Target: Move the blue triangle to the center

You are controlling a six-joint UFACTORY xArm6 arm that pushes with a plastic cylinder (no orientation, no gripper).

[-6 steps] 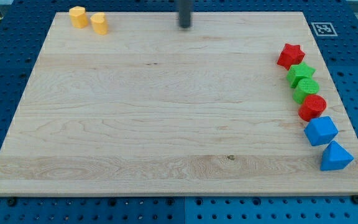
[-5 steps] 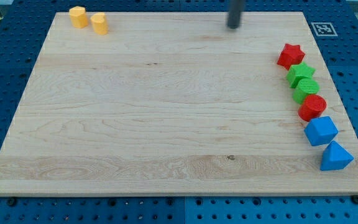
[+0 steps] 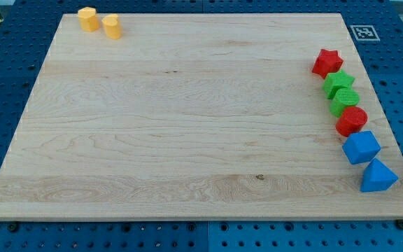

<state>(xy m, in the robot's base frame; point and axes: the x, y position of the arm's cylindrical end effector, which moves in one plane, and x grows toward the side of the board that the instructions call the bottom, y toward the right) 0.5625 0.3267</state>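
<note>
Gone from view since earlier, my tip; smooth blue triangle (image 3: 378, 176) sits on grainy wooden board (image 3: 173, 126)

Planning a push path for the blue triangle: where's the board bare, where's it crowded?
Bare: the wooden board from the two yellow blocks at the view's top left across to the right-edge column. Crowded: that column, from the top: red star, two green blocks, red block, blue block, blue triangle. My tip doesn't show.
</note>
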